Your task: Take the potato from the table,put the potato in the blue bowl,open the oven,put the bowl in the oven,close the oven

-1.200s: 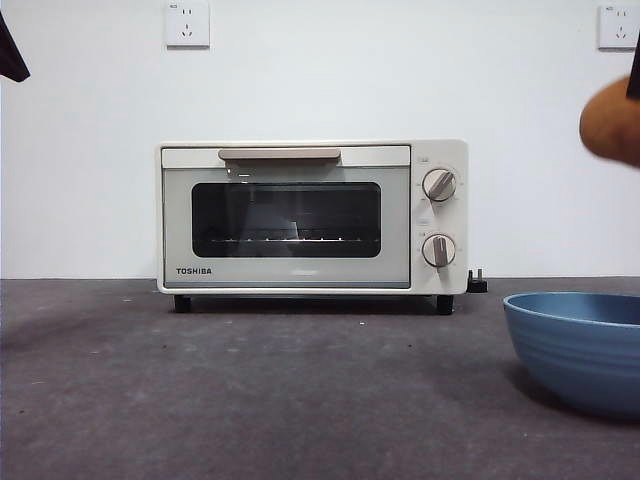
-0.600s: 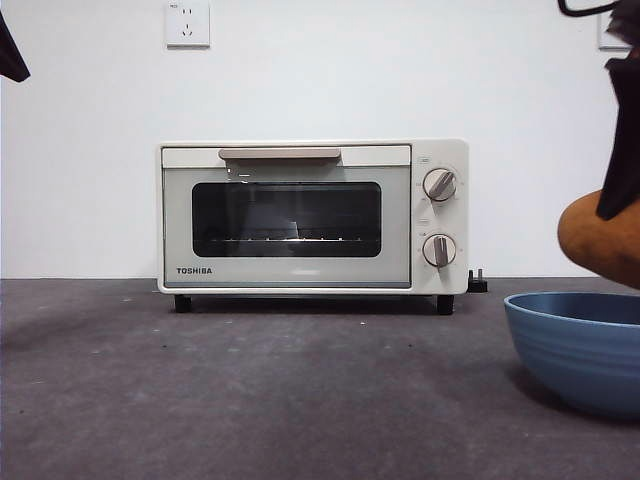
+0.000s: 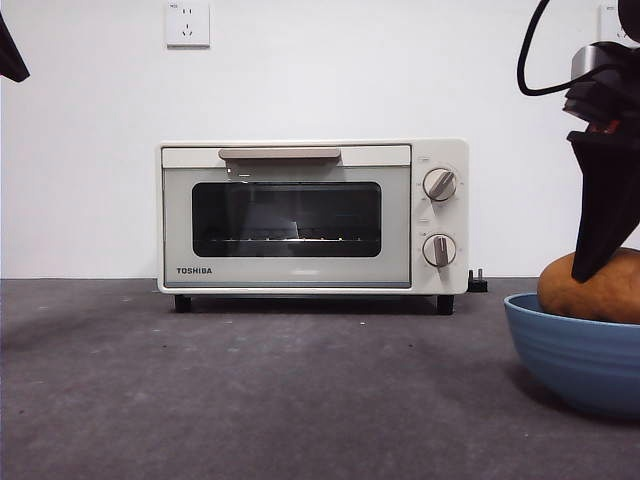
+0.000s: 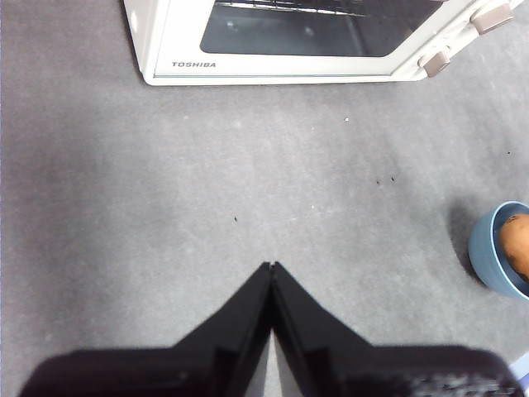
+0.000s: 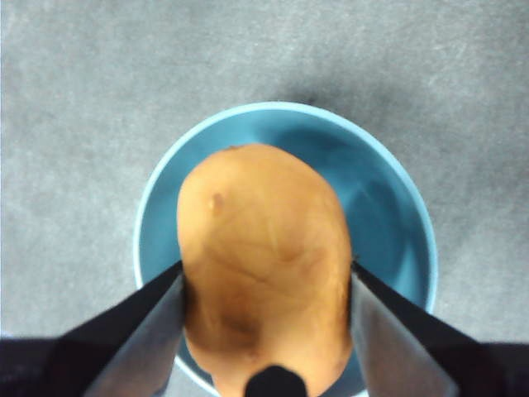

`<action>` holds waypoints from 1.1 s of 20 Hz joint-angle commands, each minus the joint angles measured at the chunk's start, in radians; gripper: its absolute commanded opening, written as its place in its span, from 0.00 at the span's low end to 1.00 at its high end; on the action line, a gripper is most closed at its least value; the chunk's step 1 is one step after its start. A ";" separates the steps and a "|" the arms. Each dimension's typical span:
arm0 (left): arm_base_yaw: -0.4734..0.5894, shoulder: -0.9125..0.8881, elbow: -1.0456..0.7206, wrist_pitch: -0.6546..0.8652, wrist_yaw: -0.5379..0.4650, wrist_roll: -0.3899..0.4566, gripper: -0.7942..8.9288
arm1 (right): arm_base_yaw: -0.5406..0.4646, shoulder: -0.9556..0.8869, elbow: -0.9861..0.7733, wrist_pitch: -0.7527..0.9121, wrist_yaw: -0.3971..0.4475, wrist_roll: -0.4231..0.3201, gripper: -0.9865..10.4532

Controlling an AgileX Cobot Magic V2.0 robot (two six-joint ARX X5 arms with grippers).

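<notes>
The right gripper [image 5: 266,285] has its jaws clamped on the potato [image 5: 263,265] inside the blue bowl [image 5: 388,231], right of the oven [image 3: 312,216]; the left gripper [image 4: 272,266] hangs with jaws together.

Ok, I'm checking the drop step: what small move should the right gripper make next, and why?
Probably open the right gripper to let go. Its jaws still clamp the potato, which sits partly inside the blue bowl, its top above the rim in the front view. The oven door is shut; the left gripper waits.

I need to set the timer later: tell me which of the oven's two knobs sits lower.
The lower knob on the oven, directly beneath the upper knob, level with the glass door's bottom edge.
</notes>
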 commanded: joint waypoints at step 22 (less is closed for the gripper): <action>-0.005 0.003 0.002 0.034 0.000 -0.016 0.08 | 0.007 0.005 0.185 -0.152 -0.063 0.014 0.61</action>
